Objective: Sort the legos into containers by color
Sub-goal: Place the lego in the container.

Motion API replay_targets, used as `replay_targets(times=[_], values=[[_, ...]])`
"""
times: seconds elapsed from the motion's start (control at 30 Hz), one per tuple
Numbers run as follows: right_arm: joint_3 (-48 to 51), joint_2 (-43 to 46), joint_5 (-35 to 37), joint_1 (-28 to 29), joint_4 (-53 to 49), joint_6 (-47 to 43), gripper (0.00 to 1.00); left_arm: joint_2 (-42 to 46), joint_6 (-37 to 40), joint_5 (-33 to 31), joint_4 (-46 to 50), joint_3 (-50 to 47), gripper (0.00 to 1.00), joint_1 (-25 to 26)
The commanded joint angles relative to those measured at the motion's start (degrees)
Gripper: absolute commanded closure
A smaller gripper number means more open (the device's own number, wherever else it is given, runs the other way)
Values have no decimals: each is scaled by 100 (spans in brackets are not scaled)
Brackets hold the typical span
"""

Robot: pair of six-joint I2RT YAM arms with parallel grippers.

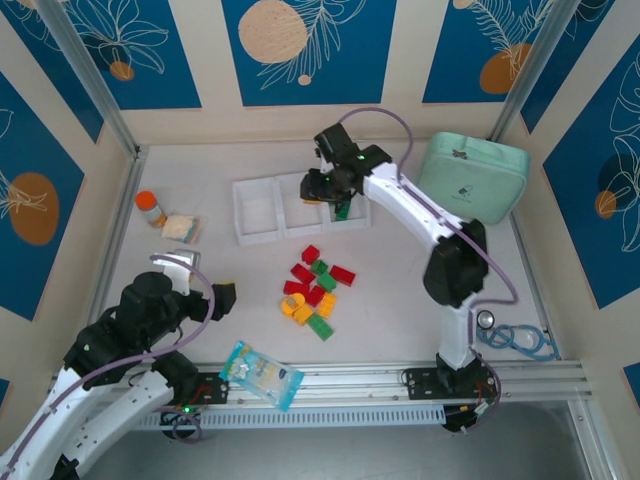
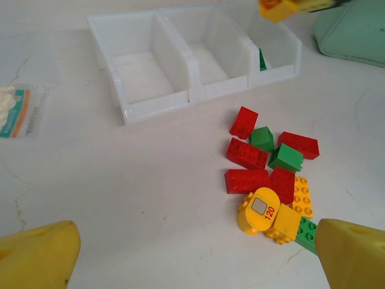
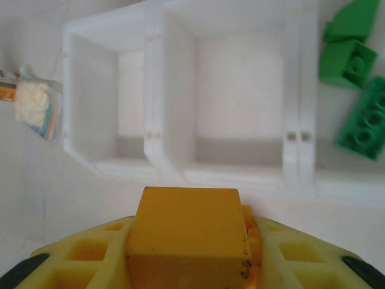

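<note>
**Right pincer holds an orange brick over the bins**

The right pincer (image 3: 190,259) is closed partway on an orange brick (image 3: 187,232), one yellow finger (image 3: 90,253) pressed to each side. It hangs above the bins (image 1: 262,213), about over the middle one; which bin lies straight under the brick I cannot tell. The right arm stands up from its base at the near right edge, bends at the elbow, and reaches far and to the left, wrist tipped down.

The left and middle bins are bare. The right bin holds three green bricks (image 3: 354,66).

The pile (image 1: 311,291) of red, green and orange-yellow bricks lies on the table (image 1: 400,300) just near of the bins, apart from them.

The left pincer (image 2: 192,265) is spread wide and grips nothing. It hovers well above the table, aimed at the pile. Its arm is folded at the near left corner.

A mint case (image 1: 472,180) sits right of the bins, beside the right forearm. A snack packet (image 1: 262,374) lies at the near edge; a bottle (image 1: 151,207) and a small pouch (image 1: 181,228) lie left of the bins.
</note>
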State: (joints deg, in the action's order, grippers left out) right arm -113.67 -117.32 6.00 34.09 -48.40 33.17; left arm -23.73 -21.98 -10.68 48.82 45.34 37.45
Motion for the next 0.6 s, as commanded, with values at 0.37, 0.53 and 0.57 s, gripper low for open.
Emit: replay_targets(times=[0.37,0.53,0.57], values=[[-2414,-2184,-422,-95,-640,-177,57,188,176,487,-267,-103,0,-53],[-2415,-2136,-394,-36,-643,-19,30,203,185,531,-268,-100,1,-48],[-2427,-2093,-360,-10,-668,-4,24,199,184,532,-270,-96,1,-45]])
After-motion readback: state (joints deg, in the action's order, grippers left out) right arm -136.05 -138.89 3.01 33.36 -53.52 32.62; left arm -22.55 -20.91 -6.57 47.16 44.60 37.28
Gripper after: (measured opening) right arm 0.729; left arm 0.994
